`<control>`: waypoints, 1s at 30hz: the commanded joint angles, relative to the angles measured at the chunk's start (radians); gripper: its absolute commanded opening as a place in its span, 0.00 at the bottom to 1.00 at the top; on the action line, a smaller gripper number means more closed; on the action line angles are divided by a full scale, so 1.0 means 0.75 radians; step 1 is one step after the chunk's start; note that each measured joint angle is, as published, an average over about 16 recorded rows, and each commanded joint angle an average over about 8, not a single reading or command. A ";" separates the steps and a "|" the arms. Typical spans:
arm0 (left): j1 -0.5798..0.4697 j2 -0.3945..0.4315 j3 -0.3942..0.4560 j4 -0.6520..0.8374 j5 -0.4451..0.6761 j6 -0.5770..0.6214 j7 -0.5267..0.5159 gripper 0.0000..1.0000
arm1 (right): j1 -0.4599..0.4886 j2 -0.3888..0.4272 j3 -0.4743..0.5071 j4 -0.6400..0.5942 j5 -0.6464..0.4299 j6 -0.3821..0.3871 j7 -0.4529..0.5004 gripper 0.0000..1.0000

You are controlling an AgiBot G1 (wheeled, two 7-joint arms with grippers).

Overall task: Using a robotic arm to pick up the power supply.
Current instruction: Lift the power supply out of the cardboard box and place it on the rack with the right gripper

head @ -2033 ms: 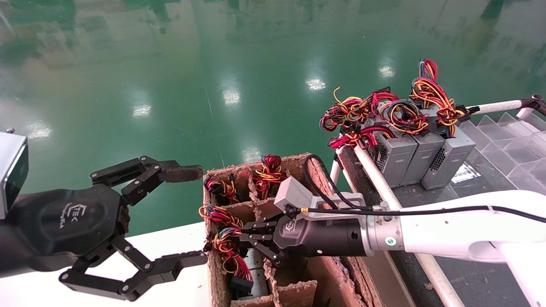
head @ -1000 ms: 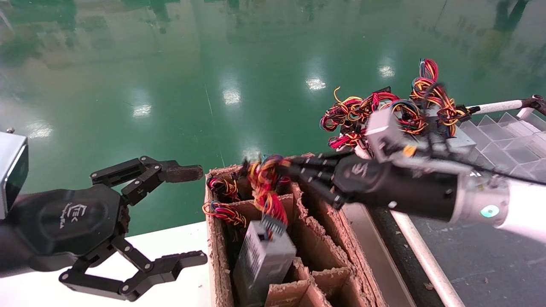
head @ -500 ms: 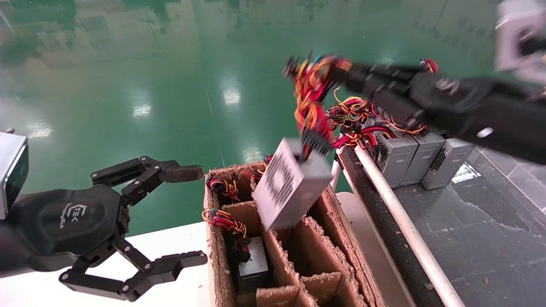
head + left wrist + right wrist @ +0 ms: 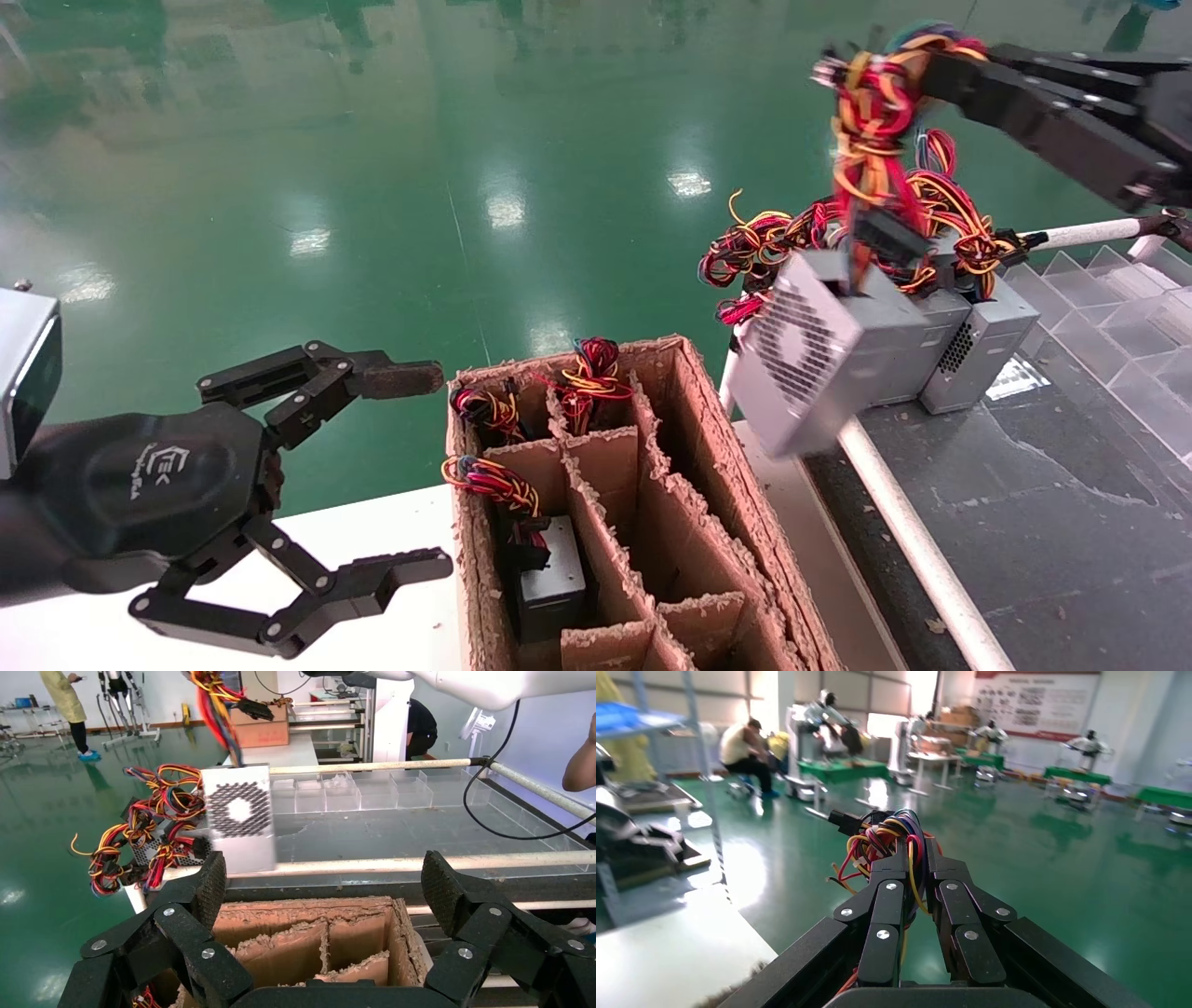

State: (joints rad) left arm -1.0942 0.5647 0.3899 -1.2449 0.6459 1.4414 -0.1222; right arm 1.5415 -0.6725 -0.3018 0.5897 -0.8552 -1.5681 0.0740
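The power supply (image 4: 824, 349), a grey metal box with a perforated grille, hangs tilted in the air by its red, yellow and black wire bundle (image 4: 871, 102). My right gripper (image 4: 917, 65), the end of the robotic arm, is shut on that bundle at the top right, high above the white rail. In the right wrist view the wires (image 4: 888, 839) sit pinched between its fingers (image 4: 888, 881). The left wrist view shows the power supply (image 4: 237, 815) dangling beyond the box. My left gripper (image 4: 419, 471) stands open and holds nothing, left of the cardboard box.
A cardboard box (image 4: 708, 438) with ragged dividers holds another grey unit (image 4: 549, 578) and wire bundles (image 4: 582, 368). Right of it a white rail (image 4: 894, 522) edges a dark surface carrying a row of power supplies (image 4: 978, 345) and clear plastic trays (image 4: 1117, 317). Green floor lies beyond.
My right gripper has pulled the power supply by its wires out of the cardboard box, up and to the right. It now hangs over the rail. The left gripper has not moved.
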 commanded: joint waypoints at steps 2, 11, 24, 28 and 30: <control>0.000 0.000 0.000 0.000 0.000 0.000 0.000 1.00 | 0.019 0.053 -0.011 -0.039 -0.010 -0.019 -0.021 0.00; 0.000 0.000 0.000 0.000 0.000 0.000 0.000 1.00 | 0.029 0.203 -0.047 -0.148 -0.021 -0.009 -0.129 0.00; 0.000 0.000 0.000 0.000 0.000 0.000 0.000 1.00 | 0.126 0.158 -0.137 -0.445 -0.165 0.046 -0.275 0.00; 0.000 0.000 0.000 0.000 0.000 0.000 0.000 1.00 | 0.149 0.119 -0.161 -0.504 -0.198 0.031 -0.309 0.00; 0.000 0.000 0.000 0.000 0.000 0.000 0.000 1.00 | 0.159 0.100 -0.170 -0.525 -0.209 0.018 -0.320 0.00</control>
State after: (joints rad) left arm -1.0942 0.5647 0.3900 -1.2449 0.6459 1.4414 -0.1222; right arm 1.6605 -0.5965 -0.4269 0.2048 -1.0061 -1.5534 -0.1615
